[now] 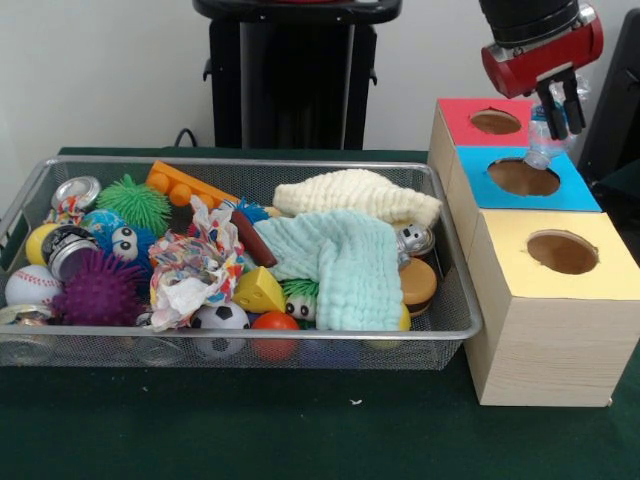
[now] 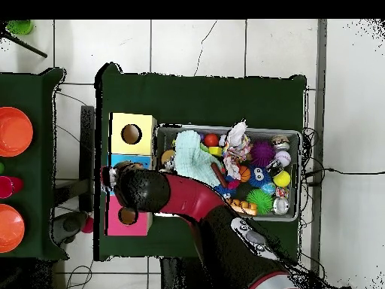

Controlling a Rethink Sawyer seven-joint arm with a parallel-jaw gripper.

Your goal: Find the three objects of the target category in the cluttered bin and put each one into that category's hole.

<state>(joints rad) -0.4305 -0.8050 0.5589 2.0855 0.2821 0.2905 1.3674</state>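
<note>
Your hand (image 1: 560, 108) is closed on a bottle (image 1: 541, 135), which hangs tilted just above the blue hole (image 1: 523, 177). If you release now, the bottle may catch on the rim and roll off the box, because its lower end sits near the far edge. The red hole (image 1: 496, 122) is just behind. The bin (image 1: 452, 290) lies well aside.

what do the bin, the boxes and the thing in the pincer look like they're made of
Bin: silvery wire mesh with a thicker metal rim, see-through walls. Boxes: pale wood by the grain lines, with matte red, blue and yellow tops. Bottle in the pincer: clear, faintly bluish, probably thin plastic.
</note>
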